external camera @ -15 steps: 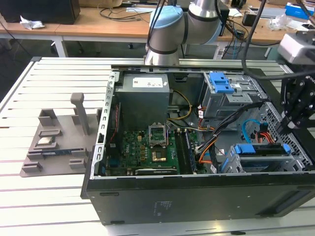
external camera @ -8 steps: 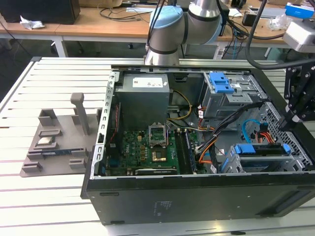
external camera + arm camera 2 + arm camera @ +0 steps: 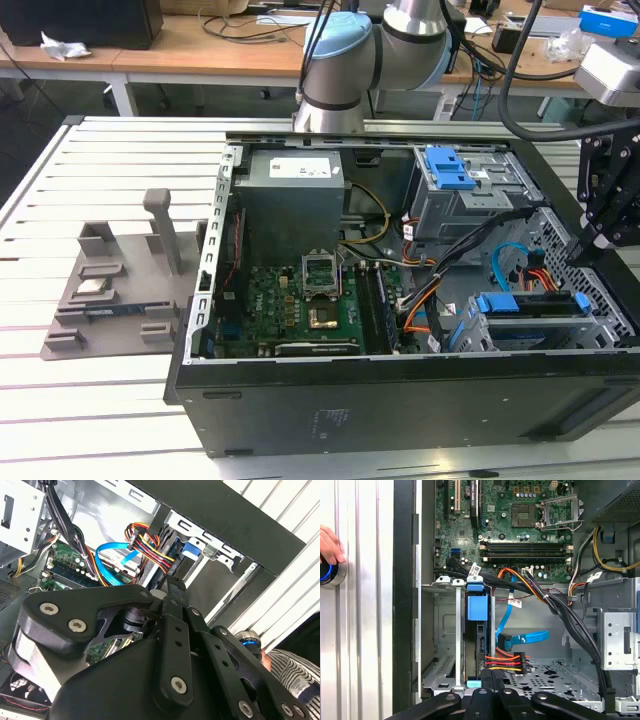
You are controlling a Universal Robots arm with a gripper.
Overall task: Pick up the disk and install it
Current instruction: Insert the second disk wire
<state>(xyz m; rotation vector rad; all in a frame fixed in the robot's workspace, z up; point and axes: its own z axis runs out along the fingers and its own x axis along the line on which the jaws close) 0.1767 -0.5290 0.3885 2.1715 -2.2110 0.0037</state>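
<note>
- 1 open PC case (image 3: 400, 400) lying on the slatted tabletop (image 3: 100, 160), motherboard (image 3: 300, 305) facing up.
- 1 disk (image 3: 481, 652): sits on edge in the metal drive cage (image 3: 445, 645) at the case's corner, on the exterior view's right. Only its dark narrow side shows, w/ blue plastic frame bits at both ends.
- 1 red/yellow/black power lead (image 3: 507, 661) runs to the disk; 1 blue flat cable (image 3: 525, 639) loops just beside it.
- 1 hand (image 3: 492, 676): fingers look pressed together w/ nothing between them, tips in the air, a little clear of the disk.
- 1 grey parts fixture (image 3: 120, 290) on the tabletop, on the exterior view's left, well apart from the disk.
- 1 person's hand (image 3: 330, 545) resting on 1 round blue-lit button (image 3: 327, 574), outside the case.
</note>
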